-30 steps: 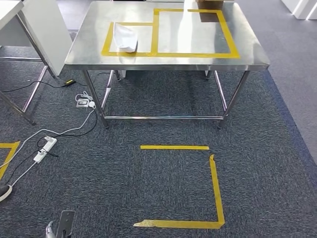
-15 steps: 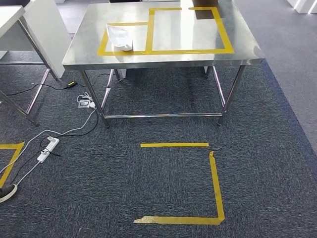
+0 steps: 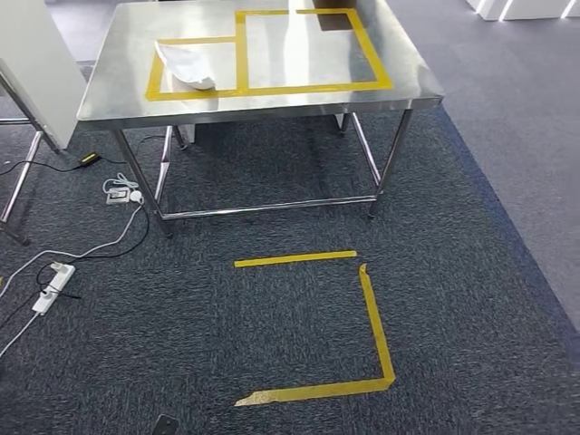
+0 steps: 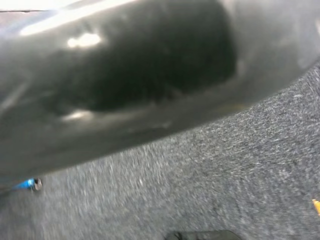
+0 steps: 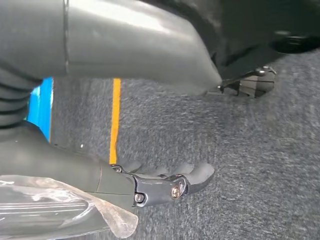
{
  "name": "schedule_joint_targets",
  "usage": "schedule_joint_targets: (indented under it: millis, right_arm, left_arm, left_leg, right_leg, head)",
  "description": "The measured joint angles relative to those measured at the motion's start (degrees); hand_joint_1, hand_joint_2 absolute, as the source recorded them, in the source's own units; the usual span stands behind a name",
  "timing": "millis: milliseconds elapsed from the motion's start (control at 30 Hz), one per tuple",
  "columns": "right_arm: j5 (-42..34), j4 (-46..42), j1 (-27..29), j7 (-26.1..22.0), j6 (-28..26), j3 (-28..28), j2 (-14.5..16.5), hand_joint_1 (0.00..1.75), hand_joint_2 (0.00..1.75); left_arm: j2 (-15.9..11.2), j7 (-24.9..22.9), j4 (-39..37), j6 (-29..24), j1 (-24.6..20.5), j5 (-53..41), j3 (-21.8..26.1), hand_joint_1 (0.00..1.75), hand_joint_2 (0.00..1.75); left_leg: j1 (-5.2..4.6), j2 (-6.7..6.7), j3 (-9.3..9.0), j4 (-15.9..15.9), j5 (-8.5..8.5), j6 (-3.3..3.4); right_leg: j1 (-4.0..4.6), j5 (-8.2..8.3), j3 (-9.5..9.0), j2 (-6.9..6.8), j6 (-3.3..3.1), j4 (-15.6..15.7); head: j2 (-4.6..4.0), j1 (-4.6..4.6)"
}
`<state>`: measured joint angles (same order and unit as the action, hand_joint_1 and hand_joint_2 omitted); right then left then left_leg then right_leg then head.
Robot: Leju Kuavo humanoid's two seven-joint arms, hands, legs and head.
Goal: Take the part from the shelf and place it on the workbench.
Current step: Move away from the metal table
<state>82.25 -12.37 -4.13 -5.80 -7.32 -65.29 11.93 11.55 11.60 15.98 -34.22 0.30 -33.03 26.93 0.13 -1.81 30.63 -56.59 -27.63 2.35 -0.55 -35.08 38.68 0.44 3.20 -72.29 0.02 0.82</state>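
Part: there is none in view. The right hand is empty, down low over the dark grey carpet. The hand holds nothing, and its dark fingers reach out almost straight past its clear plastic cover. In the right wrist view, one yellow line and one blue patch show on the floor behind the hand.

In the head view, one shiny metal workbench stands ahead on the carpet. Yellow tape marks two boxes side by side on its top. One white bag lies in the left box. On the floor in front of the bench, three strips of floor tape make a box with one side open. One white power strip lies on the carpet to the left, with cables running from it
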Motion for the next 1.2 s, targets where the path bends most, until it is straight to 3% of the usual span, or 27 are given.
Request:
schedule_joint_targets:
  millis: [33, 67, 133, 200, 267, 333, 400, 467, 500, 533, 567, 633, 700, 767, 800, 867, 933, 1000, 1033, 1067, 1133, 1200]
  right_arm:
    - [0.2, 0.0, 0.2, 0.0, 0.2, 0.3, 0.0, 0.00, 0.00]
    - [0.2, 0.0, 0.4, 0.1, 0.6, 0.5, 0.0, 0.00, 0.00]
    - [0.2, 0.0, 0.4, 0.6, 1.6, 0.7, 0.0, 0.00, 0.00]
    - [-0.3, 0.1, 0.3, 1.1, 3.0, 0.9, 0.0, 0.00, 0.00]
    - [-1.1, 0.1, 0.5, 1.3, 4.2, 1.0, 0.0, 0.00, 0.00]
    - [-1.5, 0.1, 0.9, 1.3, 4.7, 1.0, 0.0, 0.00, 0.00]
    - [-1.6, 0.1, 0.9, 1.3, 4.9, 1.0, 0.1, 0.00, 0.00]
    - [-1.6, 0.1, 0.9, 1.2, 4.9, 1.0, 0.1, 0.00, 0.00]
    - [-1.6, 0.1, 1.0, 1.1, 4.9, 1.0, 0.1, 0.00, 0.00]
    - [-1.6, 0.1, 1.1, 1.0, 4.9, 1.0, 0.1, 0.00, 0.00]
    - [-1.5, 0.1, 1.1, 0.8, 4.9, 1.0, 0.1, 0.00, 0.00]
    - [-1.4, 0.1, 1.1, 0.4, 4.9, 1.0, 0.1, 0.00, 0.00]
    - [-1.4, 0.1, 1.0, 0.0, 4.9, 1.0, 0.0, 0.00, 0.00]
    - [-1.5, 0.1, 1.2, -0.3, 4.9, 1.0, 0.0, 0.00, 0.00]
    - [-1.6, 0.1, 1.3, -0.4, 4.9, 1.0, -0.1, 0.00, 0.00]
    - [-1.8, 0.1, 1.4, -0.4, 4.9, 1.0, -0.3, 0.00, 0.00]
    - [-2.0, 0.1, 1.3, -0.4, 4.9, 0.9, -0.5, 0.00, 0.00]
    - [-2.2, 0.1, 1.3, -0.2, 4.9, 0.9, -0.7, 0.00, 0.00]
    - [-2.3, 0.1, 1.4, -0.1, 4.9, 0.9, -0.8, 0.00, 0.00]
    - [-2.3, 0.1, 1.5, 0.0, 4.9, 0.9, -0.9, 0.00, 0.00]
    - [-2.4, 0.1, 1.4, 0.0, 4.9, 0.8, -1.1, 0.00, 0.00]
    - [-2.4, 0.1, 1.2, 0.1, 4.9, 0.8, -1.2, 0.00, 0.00]
  left_arm:
    - [0.0, -0.7, -0.1, -0.1, -0.1, -1.0, -0.3, 0.00, 0.00]
    - [-0.1, -1.1, -0.2, -0.1, -0.2, -1.7, -0.6, 0.00, 0.00]
    - [0.0, -1.4, -0.3, -0.1, -0.3, -2.4, -0.9, 0.00, 0.00]
    - [0.0, -1.4, -0.3, 0.1, -0.3, -2.8, -0.9, 0.00, 0.00]
    - [0.0, -1.4, -0.3, 0.3, -0.2, -3.0, -0.9, 0.00, 0.00]
    - [0.0, -1.5, -0.3, 0.4, -0.2, -3.3, -0.9, 0.00, 0.00]
    - [0.0, -1.5, -0.3, 0.4, -0.1, -3.3, -0.9, 0.00, 0.00]
    - [0.0, -1.6, -0.4, 0.4, 0.2, -3.3, -0.9, 0.00, 0.00]
    - [0.0, -1.9, -0.4, 0.5, 0.3, -3.4, -0.9, 0.00, 0.00]
    - [0.0, -2.1, -0.4, 0.6, 0.3, -3.5, -0.9, 0.00, 0.00]
    - [0.0, -2.4, -0.4, 0.7, 0.4, -3.6, -0.8, 0.00, 0.00]
    - [0.0, -2.7, -0.5, 1.0, 0.4, -3.7, -0.7, 0.00, 0.00]
    - [0.1, -3.0, -0.5, 1.2, 0.5, -3.8, -0.5, 0.00, 0.00]
    - [0.3, -3.3, -0.5, 1.4, 0.6, -4.0, -0.3, 0.00, 0.00]
    - [0.4, -3.4, -0.5, 1.4, 0.6, -4.2, -0.2, 0.00, 0.00]
    - [0.7, -3.4, -0.5, 1.5, 0.5, -4.4, 0.1, 0.00, 0.00]
    - [0.9, -3.3, -0.5, 1.8, 0.6, -4.5, 0.4, 0.00, 0.00]
    - [1.0, -3.1, -0.5, 2.0, 0.7, -4.5, 0.8, 0.00, 0.00]
    - [1.0, -3.1, -0.5, 2.1, 0.7, -4.5, 1.0, 0.00, 0.00]
    - [1.1, -3.0, -0.5, 2.2, 0.6, -4.5, 1.1, 0.00, 0.00]
    - [1.3, -2.8, -0.5, 2.2, 0.5, -4.5, 1.2, 0.00, 0.00]
    - [1.4, -2.6, -0.5, 2.2, 0.4, -4.5, 1.3, 0.00, 0.00]
  left_leg:
    - [-0.07, -0.57, 0.00, -0.1, -0.02, 0.01]
    - [-0.13, -1.07, -0.04, -0.1, -0.04, 0.01]
    - [-0.43, -2.04, -0.11, -0.3, -0.18, -0.16]
    - [-0.76, -3.11, -0.06, -0.5, -0.23, -0.60]
    - [-0.81, -3.97, -0.05, -0.6, -0.32, -1.15]
    - [-0.57, -2.22, 0.44, -2.4, -1.93, -1.85]
    - [-0.25, 0.48, 2.76, -8.5, -5.73, -2.44]
    - [-0.10, 1.27, 5.70, -15.7, -8.78, -2.65]
    - [-0.07, 1.37, 6.27, -17.1, -8.78, -2.66]
    - [-0.03, 1.48, 5.87, -16.4, -7.66, -2.59]
    - [0.04, 1.83, 4.51, -13.5, -5.66, -2.47]
    - [0.33, 4.50, 1.11, -5.8, -1.98, -2.11]
    - [0.49, 6.72, -0.41, -1.8, -0.97, -1.84]
    - [0.42, 6.07, -0.35, -1.4, -1.02, -1.39]
    - [0.46, 5.37, -0.31, -1.2, -0.85, -1.03]
    - [0.59, 3.78, -0.22, -0.8, -0.49, -0.29]
    - [0.46, 1.93, 0.02, -0.8, -0.41, 0.06]
    - [0.37, 0.05, 0.16, -0.8, -0.41, 0.10]
    - [0.37, -0.72, 0.17, -0.9, -0.42, 0.09]
    - [0.37, -1.41, 0.12, -0.9, -0.44, 0.05]
    - [0.20, -2.60, -0.08, -0.9, -0.59, -0.21]
    - [-0.10, -3.69, -0.21, -1.1, -0.70, -0.79]
  right_leg:
    - [0.00, 1.17, -0.89, -0.26, -0.06, 1.3]
    - [0.03, 3.01, -2.77, -0.86, -0.19, 4.5]
    - [0.35, 5.67, -6.94, -3.45, -0.68, 12.4]
    - [0.69, 6.19, -8.70, -4.78, -1.37, 15.9]
    - [0.63, 6.46, -8.64, -3.68, -2.06, 16.1]
    - [0.37, 6.87, -8.54, -2.63, -2.75, 16.3]
    - [0.24, 7.25, -8.37, -1.50, -3.36, 16.4]
    - [0.27, 7.46, -8.08, -0.08, -3.59, 16.3]
    - [0.28, 7.51, -7.99, 0.67, -3.58, 16.2]
    - [0.29, 7.56, -7.94, 1.42, -3.55, 16.1]
    - [0.28, 7.59, -7.93, 2.18, -3.48, 16.0]
    - [0.34, 7.64, -7.68, 3.60, -3.17, 15.6]
    - [0.33, 7.84, -6.95, 4.89, -2.52, 15.3]
    - [0.14, 8.24, -6.10, 6.12, -1.71, 15.3]
    - [0.10, 8.12, -5.68, 5.86, -1.38, 15.1]
    - [0.18, 6.11, -3.94, 3.41, -0.87, 12.0]
    - [0.15, 2.16, -0.72, 0.67, -0.48, 4.7]
    - [-0.01, 0.21, 1.51, -0.04, -0.17, -0.9]
    - [-0.08, 0.83, 1.06, -0.25, -0.08, -0.6]
    - [-0.13, 2.36, -0.59, -0.66, -0.08, 1.9]
    - [0.07, 5.44, -5.46, -3.10, -0.32, 10.2]
    - [0.41, 6.44, -8.18, -4.92, -0.94, 15.1]
  head:
    - [0.00, 0.01]
    - [0.00, 0.01]
    - [0.00, 0.04]
    - [0.00, 0.01]
    - [0.00, 0.00]
    - [0.00, -0.09]
    - [0.00, -0.24]
    - [0.00, -0.25]
    - [0.00, -0.26]
    - [0.00, -0.25]
    - [0.00, -0.25]
    - [0.00, -0.22]
    - [0.00, -0.20]
    - [0.00, -0.20]
    - [0.00, -0.15]
    - [0.00, 0.21]
    - [0.00, 0.50]
    - [0.00, 0.48]
    - [0.00, 0.49]
    - [0.00, 0.50]
    - [0.00, 0.54]
    - [0.00, 0.44]
